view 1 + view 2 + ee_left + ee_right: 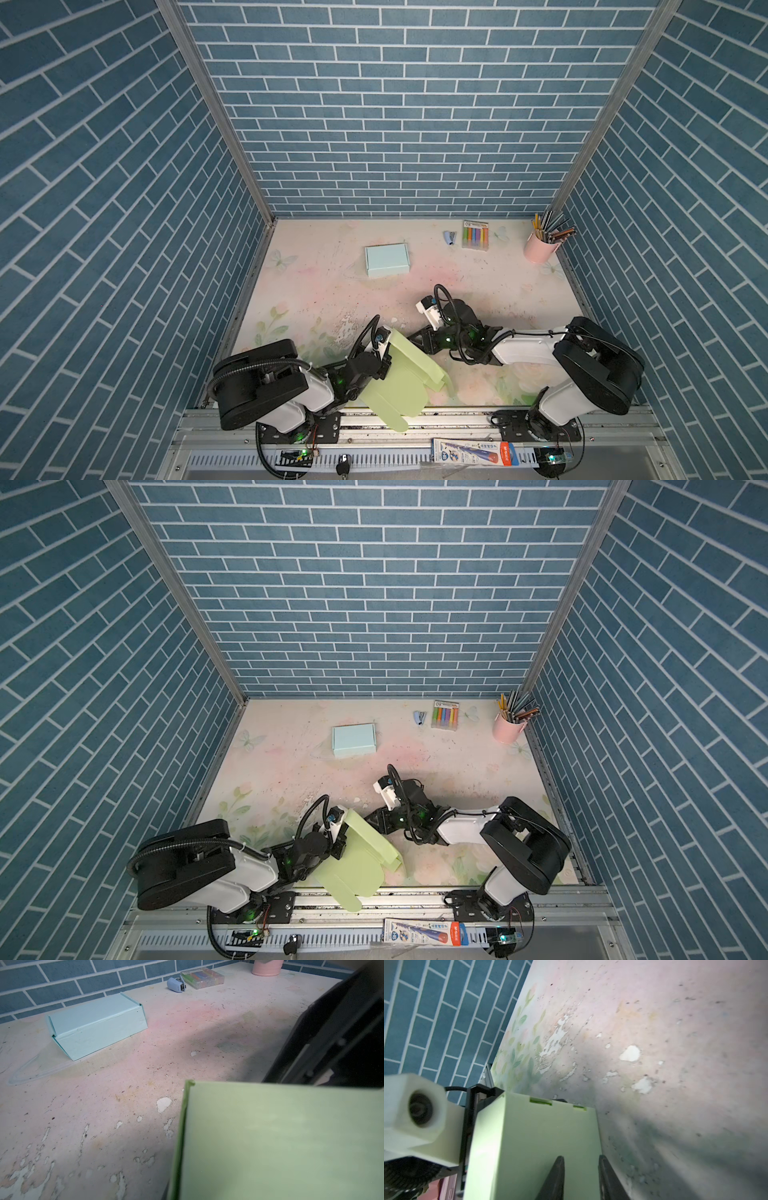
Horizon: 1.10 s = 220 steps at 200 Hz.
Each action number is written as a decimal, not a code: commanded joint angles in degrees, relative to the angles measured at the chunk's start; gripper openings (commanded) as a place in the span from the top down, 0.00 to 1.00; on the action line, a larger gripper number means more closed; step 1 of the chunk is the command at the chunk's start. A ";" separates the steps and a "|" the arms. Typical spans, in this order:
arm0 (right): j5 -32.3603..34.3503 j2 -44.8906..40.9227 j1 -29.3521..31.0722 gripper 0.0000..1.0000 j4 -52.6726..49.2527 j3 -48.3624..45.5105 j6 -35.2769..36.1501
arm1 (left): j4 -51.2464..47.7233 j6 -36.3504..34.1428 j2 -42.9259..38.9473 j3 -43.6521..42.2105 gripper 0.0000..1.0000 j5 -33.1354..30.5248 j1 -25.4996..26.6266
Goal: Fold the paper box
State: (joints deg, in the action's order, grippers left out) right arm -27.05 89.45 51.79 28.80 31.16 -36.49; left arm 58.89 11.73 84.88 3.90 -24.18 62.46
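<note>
Over the near edge of the pink surface (pixel 415 291) the left arm (pixel 291 386) holds the half-folded green paper box (pixel 399 382) tilted up, its fingers clamped on the card and hidden behind it; the right fingers (pixel 556 1178) stand slightly apart outside the box's side wall.

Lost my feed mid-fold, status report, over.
Left gripper, jaws shut on green paper box, held tilted. Right gripper, jaws part open outside its wall. Blue box far back, not in the way.
</note>
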 commanded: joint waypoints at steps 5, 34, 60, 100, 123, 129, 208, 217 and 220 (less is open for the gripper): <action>-5.71 3.15 2.06 0.72 2.75 2.34 1.46 | 1.02 -0.22 0.65 0.07 0.86 -1.22 0.17; -6.48 5.18 2.59 0.73 5.57 1.85 -0.35 | 1.59 -0.08 0.33 -0.38 0.87 -1.48 0.20; -5.85 5.88 2.53 0.73 6.62 1.53 -1.39 | 2.04 0.30 0.20 -0.91 0.86 -1.85 0.16; -5.12 5.32 2.79 0.75 6.97 1.58 -2.26 | 3.21 1.54 -0.22 -2.14 0.85 -2.02 -0.32; -5.18 4.99 4.13 0.75 7.08 2.14 -2.68 | 2.98 1.11 -0.59 -1.67 0.85 -1.54 -0.69; -5.46 5.12 4.43 0.75 7.42 2.15 -2.99 | 2.90 0.90 -0.69 -1.47 0.85 -1.41 -0.86; -5.73 8.58 2.94 0.77 13.73 0.38 -6.38 | 4.38 -0.27 -1.42 -2.00 0.85 1.06 -1.42; -5.91 8.21 2.50 0.77 13.86 0.14 -6.27 | 4.46 -0.04 -1.74 -2.36 0.85 1.06 -1.50; -5.91 8.05 2.46 0.77 13.65 0.20 -6.09 | 4.47 -0.04 -1.89 -2.40 0.84 1.11 -1.47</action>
State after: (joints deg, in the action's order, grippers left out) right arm -27.55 96.77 53.54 39.59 32.14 -40.75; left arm 60.84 11.90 84.16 1.78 -25.32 61.12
